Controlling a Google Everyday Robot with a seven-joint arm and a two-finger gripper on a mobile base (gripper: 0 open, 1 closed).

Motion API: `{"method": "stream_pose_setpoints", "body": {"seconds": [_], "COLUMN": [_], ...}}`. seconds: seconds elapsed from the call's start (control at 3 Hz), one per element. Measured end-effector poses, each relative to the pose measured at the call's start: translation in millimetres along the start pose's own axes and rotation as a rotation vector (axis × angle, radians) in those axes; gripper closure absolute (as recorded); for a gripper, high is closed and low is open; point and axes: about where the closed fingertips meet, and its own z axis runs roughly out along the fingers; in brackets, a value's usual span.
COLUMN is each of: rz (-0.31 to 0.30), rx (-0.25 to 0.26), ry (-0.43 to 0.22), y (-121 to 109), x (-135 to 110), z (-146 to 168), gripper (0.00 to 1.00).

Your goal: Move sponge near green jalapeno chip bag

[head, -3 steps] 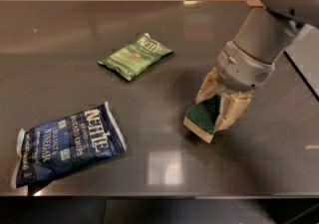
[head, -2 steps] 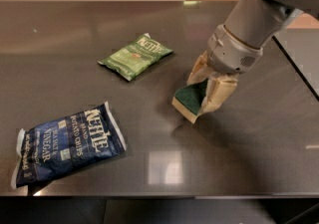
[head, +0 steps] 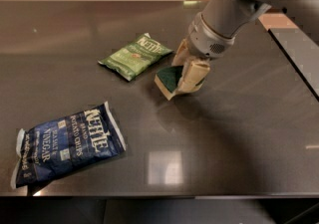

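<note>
The sponge (head: 168, 81), dark green on top over pale yellow foam, is held tilted between the cream fingers of my gripper (head: 187, 71), just above the dark tabletop. The gripper hangs from the grey arm that comes in from the upper right. The green jalapeno chip bag (head: 135, 56) lies flat a short way to the left of the sponge, with a small gap between them.
A larger dark blue Kettle salt-and-vinegar bag (head: 67, 143) lies at the front left. The dark glossy table (head: 239, 133) ends at a front edge near the bottom and has a seam at the right (head: 294, 63).
The gripper has carried the sponge to the left and farther back, from the right middle of the table to just beside the green bag.
</note>
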Motion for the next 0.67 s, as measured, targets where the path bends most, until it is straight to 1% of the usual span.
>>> {"method": "stream_pose_setpoints", "body": {"seconds": [0.33, 0.67], "rz": [0.034, 0.057], "rx": [0.051, 0.088], "ry": [0.017, 0.021], "y": [-30, -54], "x": [1, -3], "z": [22, 38], "gripper": [1.00, 1.00]}}
